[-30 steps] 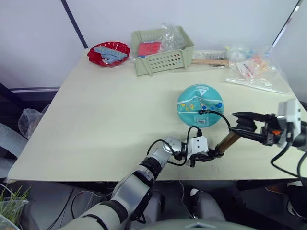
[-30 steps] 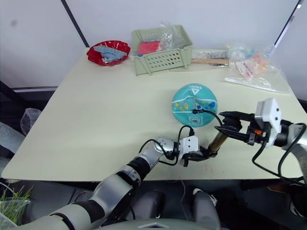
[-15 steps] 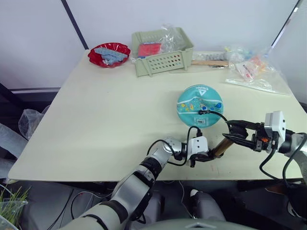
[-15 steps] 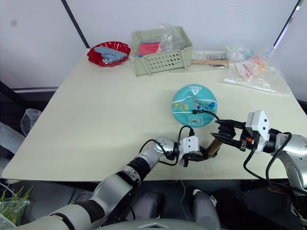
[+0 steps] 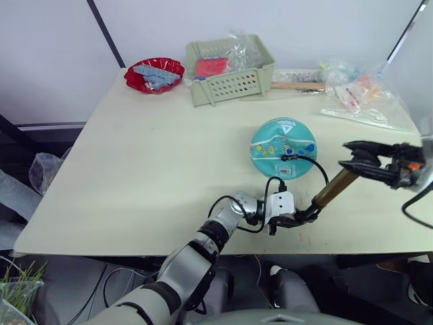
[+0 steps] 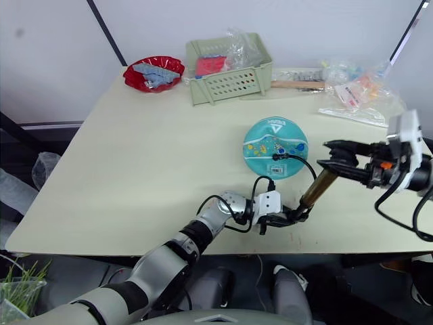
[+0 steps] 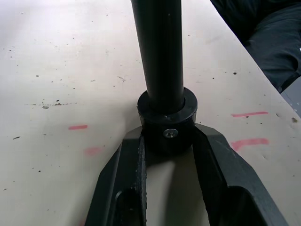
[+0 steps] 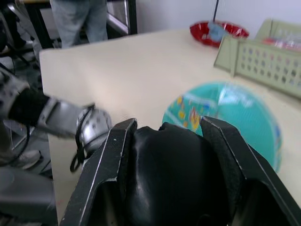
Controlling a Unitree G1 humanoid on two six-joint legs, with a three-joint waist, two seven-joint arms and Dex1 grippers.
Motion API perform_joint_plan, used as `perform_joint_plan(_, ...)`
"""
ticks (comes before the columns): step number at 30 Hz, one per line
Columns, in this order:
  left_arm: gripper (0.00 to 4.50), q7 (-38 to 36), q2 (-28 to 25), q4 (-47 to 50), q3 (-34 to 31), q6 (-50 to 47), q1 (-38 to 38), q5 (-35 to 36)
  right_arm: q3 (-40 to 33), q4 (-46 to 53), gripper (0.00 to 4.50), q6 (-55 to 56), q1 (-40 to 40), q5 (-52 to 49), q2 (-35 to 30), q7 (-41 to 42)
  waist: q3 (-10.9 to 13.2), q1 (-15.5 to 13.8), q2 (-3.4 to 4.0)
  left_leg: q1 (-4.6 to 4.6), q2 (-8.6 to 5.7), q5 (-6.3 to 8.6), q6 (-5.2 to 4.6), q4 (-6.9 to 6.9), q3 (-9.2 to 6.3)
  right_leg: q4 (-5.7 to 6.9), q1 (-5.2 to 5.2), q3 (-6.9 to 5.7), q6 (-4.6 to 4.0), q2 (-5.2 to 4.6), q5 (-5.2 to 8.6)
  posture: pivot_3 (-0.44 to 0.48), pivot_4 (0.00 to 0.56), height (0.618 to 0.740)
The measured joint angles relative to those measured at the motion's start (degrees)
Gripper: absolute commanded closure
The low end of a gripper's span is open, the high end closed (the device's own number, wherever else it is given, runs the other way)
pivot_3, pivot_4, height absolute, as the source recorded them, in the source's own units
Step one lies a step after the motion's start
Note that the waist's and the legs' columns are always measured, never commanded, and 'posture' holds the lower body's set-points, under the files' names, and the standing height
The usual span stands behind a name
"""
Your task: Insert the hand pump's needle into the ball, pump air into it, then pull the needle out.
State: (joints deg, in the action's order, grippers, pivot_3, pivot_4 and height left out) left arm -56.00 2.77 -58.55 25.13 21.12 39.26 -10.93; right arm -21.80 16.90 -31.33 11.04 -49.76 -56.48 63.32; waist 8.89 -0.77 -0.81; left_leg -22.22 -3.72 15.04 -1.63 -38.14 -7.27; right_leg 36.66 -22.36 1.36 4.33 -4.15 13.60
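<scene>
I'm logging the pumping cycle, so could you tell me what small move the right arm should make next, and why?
Probably keep pulling the handle up, away from the base. The right gripper is shut on the pump's black handle, the pump looks partly drawn out, the left gripper clamps its base on the table, and the hose still runs to the ball.

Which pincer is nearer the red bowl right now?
Left. The left pincer grips the hand pump base at the table's near edge; the right pincer holds its top, farther right. The red bowl sits far-left.
</scene>
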Motion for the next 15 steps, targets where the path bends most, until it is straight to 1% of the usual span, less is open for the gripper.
perform_joint_plan(3,3.52,-0.02,-0.02,0.06,-0.05,0.15,0.06,0.0,-1.98,-0.1,2.87,-2.48,2.22,-2.55,-1.43,0.09,-0.01,0.01,0.01,-0.36,-0.01,-0.01,0.0,-0.1,0.03,0.03,-0.34,0.02,0.0,0.0,-0.03,0.0,0.15,0.74)
perform_joint_plan(9,3.52,-0.02,-0.06,0.05,-0.03,0.22,0.01,-0.01,-4.62,-1.07,2.87,-6.25,5.42,-5.91,-3.83,0.29,-0.01,-0.01,0.01,-0.39,-0.01,0.0,0.0,-0.11,0.0,0.03,-0.36,0.01,-0.02,-0.02,-0.03,0.0,0.15,0.74)
perform_joint_plan(12,3.52,-0.03,-0.08,0.05,0.05,0.22,0.0,-0.04,-5.54,-0.66,2.87,-6.6,4.95,-6.42,-3.46,0.28,-0.02,0.0,0.0,-0.39,0.0,0.0,0.0,-0.1,0.01,0.03,-0.35,0.01,-0.01,-0.02,-0.03,0.0,0.15,0.74)
perform_joint_plan(15,3.52,-0.03,-0.14,0.04,0.14,0.21,-0.09,-0.08,-6.05,0.45,2.87,-4.16,1.91,-4.91,-1.88,1.25,-0.12,0.01,-0.11,-0.35,0.01,0.0,0.0,-0.1,0.0,0.04,-0.33,-0.01,-0.01,0.01,-0.02,0.0,0.15,0.74)
